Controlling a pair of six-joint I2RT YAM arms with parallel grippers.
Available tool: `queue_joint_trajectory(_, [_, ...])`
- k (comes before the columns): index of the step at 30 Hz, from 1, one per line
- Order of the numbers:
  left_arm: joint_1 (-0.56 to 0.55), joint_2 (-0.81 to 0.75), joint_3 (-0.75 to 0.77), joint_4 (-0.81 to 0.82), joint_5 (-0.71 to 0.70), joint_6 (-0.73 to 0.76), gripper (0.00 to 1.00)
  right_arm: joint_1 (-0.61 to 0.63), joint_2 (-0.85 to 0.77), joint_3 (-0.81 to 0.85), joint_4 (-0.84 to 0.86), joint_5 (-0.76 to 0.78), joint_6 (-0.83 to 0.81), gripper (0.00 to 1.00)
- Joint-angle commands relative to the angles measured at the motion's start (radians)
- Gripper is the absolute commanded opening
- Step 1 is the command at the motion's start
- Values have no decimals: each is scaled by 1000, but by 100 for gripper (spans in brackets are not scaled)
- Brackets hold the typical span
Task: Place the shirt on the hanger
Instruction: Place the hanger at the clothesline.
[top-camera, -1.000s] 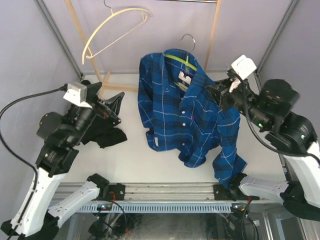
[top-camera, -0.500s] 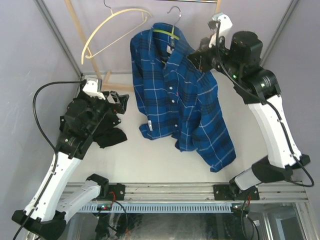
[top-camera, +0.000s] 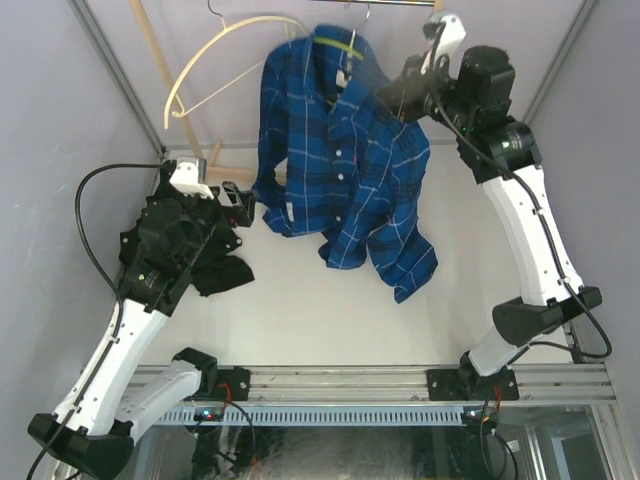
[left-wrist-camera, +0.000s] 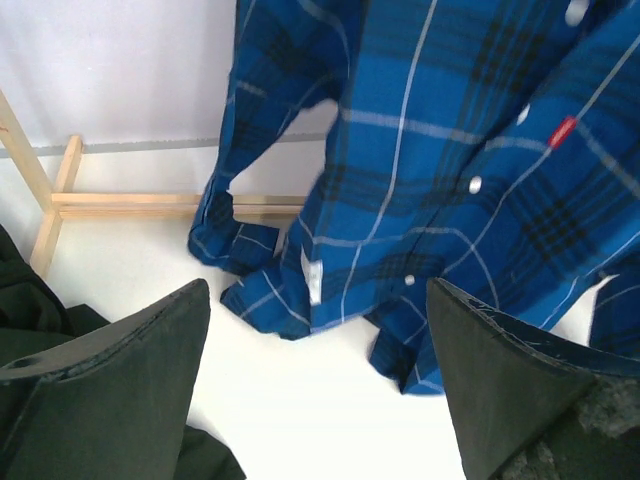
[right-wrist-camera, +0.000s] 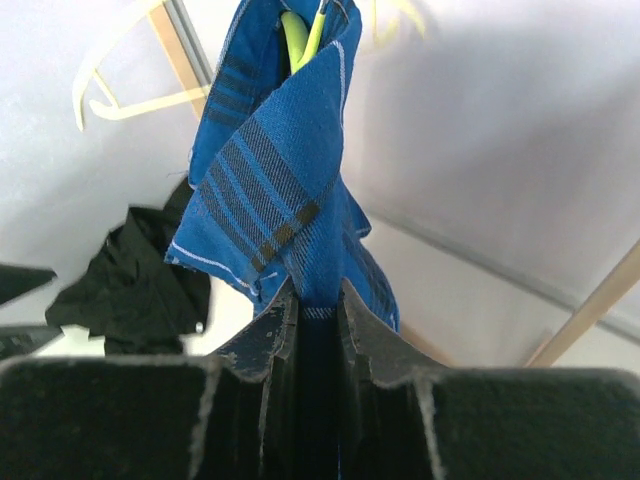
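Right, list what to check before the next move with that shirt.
1. Right hand shut on the shirt: ok.
2. Hanger inside the collar: ok.
3. Hook over the rail: cannot tell, it sits blurred at the top edge of the overhead view.
4. Left hand open, off the shirt: ok.
5. Black garment apart from the shirt: ok.

Arms (top-camera: 530, 240) show white shells, black joints (top-camera: 482, 82), black cables (top-camera: 79, 215), and a dark-fingered left pincer (left-wrist-camera: 318, 290).
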Motion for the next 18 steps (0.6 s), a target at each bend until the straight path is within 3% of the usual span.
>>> queue_joint_trajectory(1, [10,9,-10,35,-27,-28,91,5,-128,-225,248,-9,34,0])
queue_joint_trajectory(11, [27,41,-4,-47,-170,-43,91,-41,-130,-335,448,21,172,0])
queue_joint_trajectory(18, [30,69,16,-76,-166,-42,92,-47,-83,-332,564,33,232,0])
